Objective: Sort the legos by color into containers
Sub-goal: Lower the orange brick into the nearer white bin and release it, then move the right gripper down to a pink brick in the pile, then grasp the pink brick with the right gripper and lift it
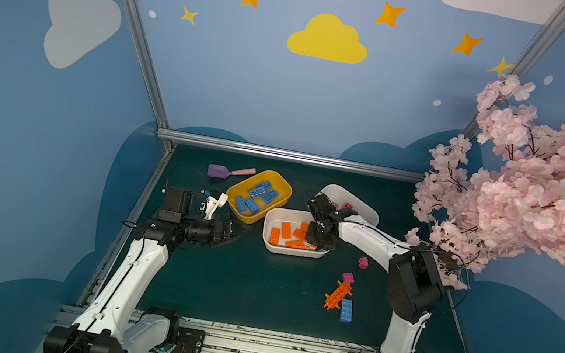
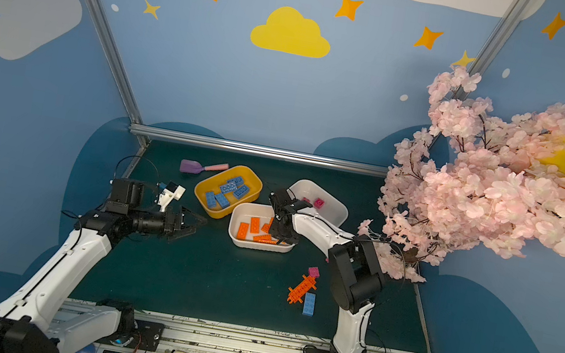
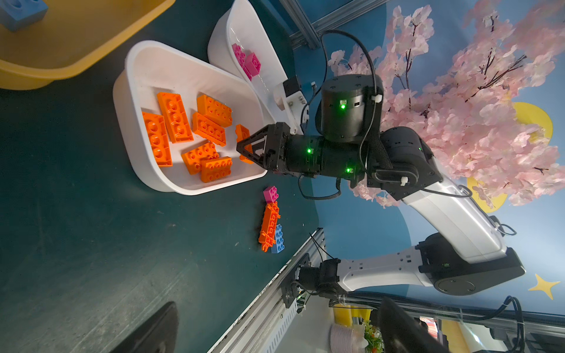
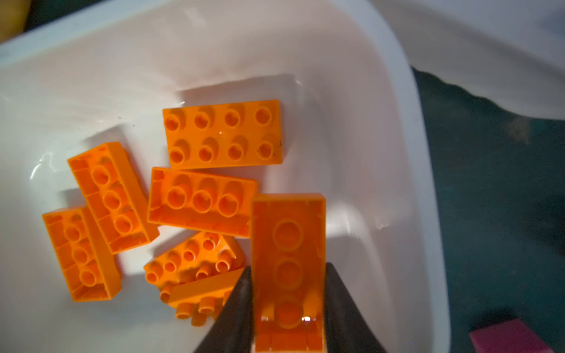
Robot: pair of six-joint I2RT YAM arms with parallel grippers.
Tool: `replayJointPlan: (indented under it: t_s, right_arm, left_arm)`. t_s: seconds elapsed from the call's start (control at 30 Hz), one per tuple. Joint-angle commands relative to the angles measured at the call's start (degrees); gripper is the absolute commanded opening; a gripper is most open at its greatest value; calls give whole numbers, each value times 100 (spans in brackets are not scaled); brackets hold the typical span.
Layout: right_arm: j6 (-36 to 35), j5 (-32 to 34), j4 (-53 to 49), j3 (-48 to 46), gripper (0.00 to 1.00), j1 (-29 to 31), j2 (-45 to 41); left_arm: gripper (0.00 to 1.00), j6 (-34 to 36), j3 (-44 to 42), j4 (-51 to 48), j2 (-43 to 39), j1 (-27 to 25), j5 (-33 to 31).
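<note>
We see the right gripper (image 4: 288, 266) clamping an orange brick (image 4: 287, 232) over the white tub's (image 4: 382, 137) right edge, left gripper (image 1: 233, 233) gaping empty.

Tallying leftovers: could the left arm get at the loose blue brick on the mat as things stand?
Probably yes, at a stretch: the left gripper is open, with bare mat between it and the blue brick, though the spiky orange piece crowds one side.

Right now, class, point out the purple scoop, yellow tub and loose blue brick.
purple scoop (image 1: 216, 171): in a top view, blade.
yellow tub (image 1: 271, 173): in a top view, far rim.
loose blue brick (image 1: 346, 310): in a top view, top.
</note>
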Motion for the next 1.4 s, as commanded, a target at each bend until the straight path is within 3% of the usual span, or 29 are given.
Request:
replayJointPlan:
  t_s: [0.0,0.2,0.4,0.53,0.7,0.87,0.97,1.17,1.37]
  right_arm:
    - [17,-20,-122,230,49,12,-96]
    - [136,-76,-360,-418,65,-125,-1217]
    - [649,-37,-897,-1661,71,-395,-2766]
    - [672,369,-929,-2504,72,-662,-3553]
    - [-643,411,396,-3445,70,-726,-4061]
    - [-1254,364,746,-3574,70,-886,-3797]
    - [-1547,283,431,-3263,71,-919,-3289]
    - [-1653,-52,-292,-2580,68,-1076,-2244]
    - [-1645,-83,-299,-2646,63,-1248,-1838]
  left_arm:
    - [100,101,-73,17,-25,25,85]
    - [100,96,-41,-8,-53,29,95]
    - [100,112,-54,-11,-77,25,118]
    - [100,111,-105,16,-115,25,139]
    - [100,61,-162,52,-172,21,147]
    - [100,53,-224,50,-247,26,115]
    - [100,50,-235,34,-246,25,124]
    - [100,47,-266,34,-269,29,108]
    - [100,59,-319,29,-298,27,104]
